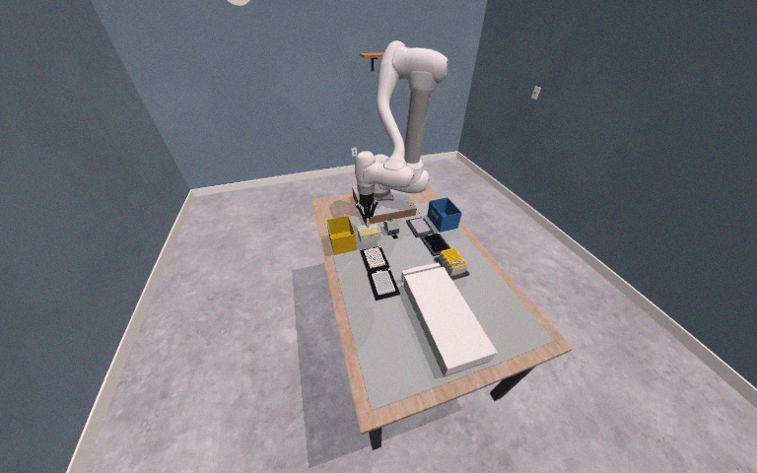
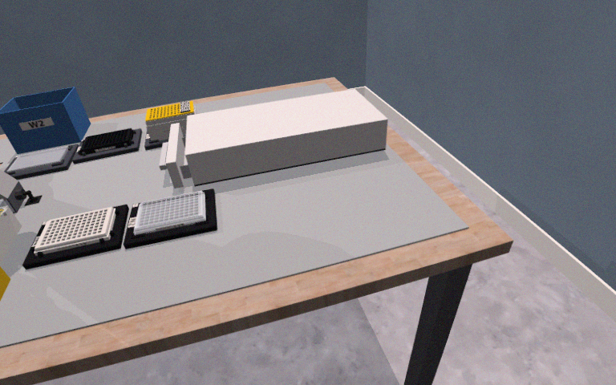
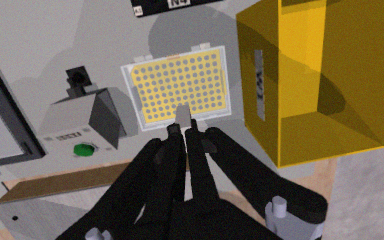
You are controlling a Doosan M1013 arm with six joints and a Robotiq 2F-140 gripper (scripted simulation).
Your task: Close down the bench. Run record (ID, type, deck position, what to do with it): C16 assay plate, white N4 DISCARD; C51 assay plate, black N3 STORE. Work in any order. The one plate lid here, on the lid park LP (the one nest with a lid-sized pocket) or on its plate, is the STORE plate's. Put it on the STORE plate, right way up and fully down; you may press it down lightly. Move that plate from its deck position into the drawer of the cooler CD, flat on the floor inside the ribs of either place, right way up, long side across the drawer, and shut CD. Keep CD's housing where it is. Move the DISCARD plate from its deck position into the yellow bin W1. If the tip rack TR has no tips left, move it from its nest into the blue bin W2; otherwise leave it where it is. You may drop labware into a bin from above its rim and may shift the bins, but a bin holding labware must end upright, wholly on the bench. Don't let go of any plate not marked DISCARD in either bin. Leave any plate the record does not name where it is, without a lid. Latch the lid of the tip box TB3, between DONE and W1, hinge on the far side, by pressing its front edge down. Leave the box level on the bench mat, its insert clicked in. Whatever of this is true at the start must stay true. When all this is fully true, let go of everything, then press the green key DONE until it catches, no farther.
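Note:
My gripper is shut and empty. It hangs right over the near edge of tip box TB3, at a small grey tab; I cannot tell if it touches. The box shows a yellow insert with holes; in the top view the gripper stands above it. The yellow bin W1 is right of the box and the green DONE key is to its left. The white plate sits in its nest, the black plate in its own. The lid lies on the lid park.
A clear plate sits in the nest beside the white one. The blue bin W2 stands behind the lid park. Tip rack TR has a yellow top with a few tips at one end. The long white cooler CD has its drawer front shut.

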